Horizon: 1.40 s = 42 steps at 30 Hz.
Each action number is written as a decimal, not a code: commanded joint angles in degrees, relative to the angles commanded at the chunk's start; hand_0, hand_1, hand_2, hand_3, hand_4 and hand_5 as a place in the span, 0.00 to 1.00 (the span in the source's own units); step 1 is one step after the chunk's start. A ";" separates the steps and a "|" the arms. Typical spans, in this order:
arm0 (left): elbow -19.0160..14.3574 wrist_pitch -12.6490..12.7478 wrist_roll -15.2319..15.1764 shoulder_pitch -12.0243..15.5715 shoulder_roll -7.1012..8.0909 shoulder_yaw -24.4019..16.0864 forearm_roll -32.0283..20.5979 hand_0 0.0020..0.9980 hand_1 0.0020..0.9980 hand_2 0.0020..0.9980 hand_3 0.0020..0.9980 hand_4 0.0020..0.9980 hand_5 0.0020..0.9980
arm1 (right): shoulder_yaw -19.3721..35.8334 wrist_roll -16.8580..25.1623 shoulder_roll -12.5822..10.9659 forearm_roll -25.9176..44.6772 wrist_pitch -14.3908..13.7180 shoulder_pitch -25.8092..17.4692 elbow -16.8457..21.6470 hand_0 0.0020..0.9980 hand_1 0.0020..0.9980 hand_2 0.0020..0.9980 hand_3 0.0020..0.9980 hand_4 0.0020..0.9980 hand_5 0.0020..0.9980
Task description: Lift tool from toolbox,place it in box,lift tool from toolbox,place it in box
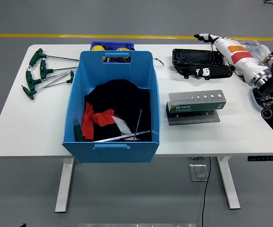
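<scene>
Your right hand [221, 43] is at the far right of the table, just above the black tool tray [195, 60]; its white fingers [203, 36] lie stretched out and flat and they carry nothing; the left hand is not in the picture. The blue box [112, 109] stands in the middle of the table [13, 127], and inside it thin metal keys [127, 136] lie on a heap of black and red cloth [109, 106], one of them leaning up against the others; so at least part of the job looks done. More T-handle keys [44, 72] with green grips lie spread on the table left of the box, well apart from your hand; a grey holder [195, 105] with a row of holes stands right of the box, in front of the tray. I cannot tell whether a tool is left in the black tray, since only small pale bits show at its front edge. Expect these tools to be stiff, fairly light steel with smooth, slippery shafts; a thin shaft lying flat gives your fingers little to close on and may roll; take hold at the green crossbar where there is one, since it is thicker and less slick; otherwise pinch the shaft near its bend, and let it down onto the cloth rather than dropping it.
</scene>
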 joint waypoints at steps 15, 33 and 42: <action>-0.76 -3.91 2.56 -0.24 1.15 0.42 1.44 0.79 0.83 0.85 0.73 0.70 0.58 | 20.77 4.02 4.28 35.43 4.56 -27.19 12.74 0.85 0.82 0.86 0.90 1.00 0.85; -0.59 -4.00 1.92 -0.22 1.12 -0.17 3.79 0.79 0.84 0.85 0.75 0.71 0.58 | 32.02 3.16 10.02 40.93 5.28 -33.77 16.71 0.86 0.81 0.86 0.90 1.00 0.93; -0.59 -4.06 1.58 -0.30 0.99 0.78 2.44 0.79 0.84 0.85 0.77 0.74 0.61 | 32.53 0.47 10.61 37.71 5.54 -32.66 16.15 0.86 0.81 0.85 0.90 1.00 0.95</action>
